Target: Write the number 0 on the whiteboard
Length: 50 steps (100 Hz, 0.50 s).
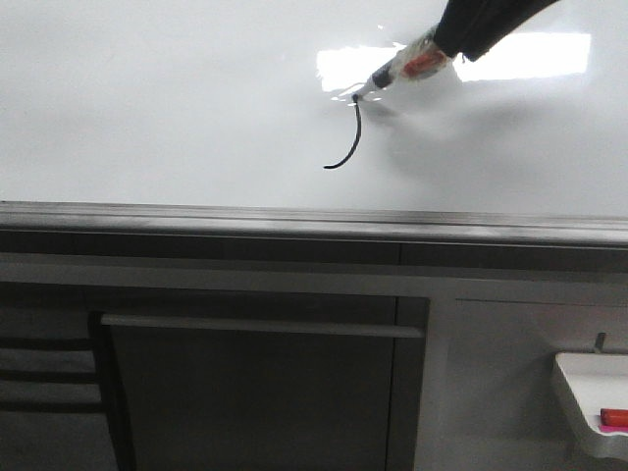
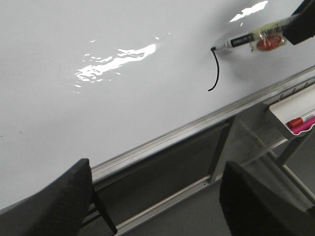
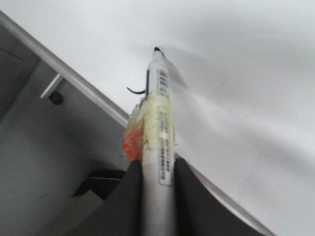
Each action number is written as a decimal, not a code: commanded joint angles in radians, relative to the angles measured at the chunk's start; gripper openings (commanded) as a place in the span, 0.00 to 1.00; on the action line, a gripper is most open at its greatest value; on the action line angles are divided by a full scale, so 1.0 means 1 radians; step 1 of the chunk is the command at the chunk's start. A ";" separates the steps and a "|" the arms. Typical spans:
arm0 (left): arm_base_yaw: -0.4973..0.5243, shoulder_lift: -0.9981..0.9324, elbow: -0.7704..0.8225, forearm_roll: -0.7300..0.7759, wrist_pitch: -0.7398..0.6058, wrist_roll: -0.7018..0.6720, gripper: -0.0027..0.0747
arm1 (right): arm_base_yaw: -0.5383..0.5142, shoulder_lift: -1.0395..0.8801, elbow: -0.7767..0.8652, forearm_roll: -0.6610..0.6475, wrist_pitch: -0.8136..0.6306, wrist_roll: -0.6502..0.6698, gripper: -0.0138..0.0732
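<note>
Grey metal frame (image 1: 294,280) below; white tray (image 1: 594,392) lower right holding red marker (image 1: 614,417).

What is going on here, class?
The right claw grips a black marker and presses its tip to the whiteboard. Only one curved black stroke of the number 0 is drawn, so the oval is not closed yet. The left claw hangs open, holding nothing.

Office or classroom: wall whiteboard (image 1: 147,98)
</note>
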 commanded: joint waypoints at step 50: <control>0.004 -0.003 -0.027 -0.009 -0.076 -0.009 0.67 | 0.065 0.065 -0.057 -0.046 0.077 0.008 0.15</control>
